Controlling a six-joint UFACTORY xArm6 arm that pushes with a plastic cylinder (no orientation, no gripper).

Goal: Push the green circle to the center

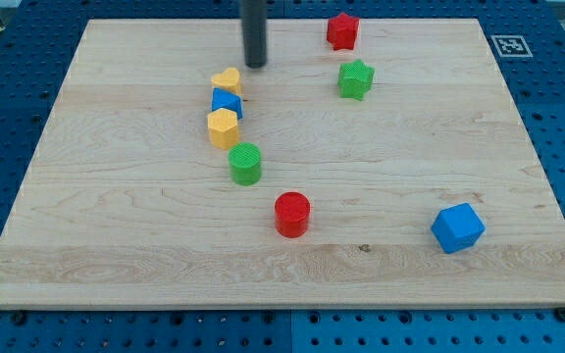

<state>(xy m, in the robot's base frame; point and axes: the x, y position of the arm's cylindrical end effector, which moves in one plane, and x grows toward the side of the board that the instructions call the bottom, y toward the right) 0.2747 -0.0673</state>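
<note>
We see the green circle standing upright on the surface, its round flat face turned up; being round, it points no particular way, and its only axis runs straight up from the wood. It is a short ribbed cylinder, bright green, with fine grooves down its side. It sits a little toward the view's left of the board's middle, roughly halfway between the view's top and bottom.

Just above it and slightly to the view's left we find a yellow hexagon, close beside the circle but whether the two touch we cannot tell. Behind that comes a blue block (shape hard to make out, half hidden) and then a yellow heart, the three packed in a short column. Below the circle and toward the view's right stands a red circle, apart from it. A green star and a red star lie near the view's top, right of centre, and a blue cube sits well off at the lower right.

We carry no hand, only a dark rod; my tip rests near the view's top, just right of the heart, holding nothing, well apart from the green circle.
</note>
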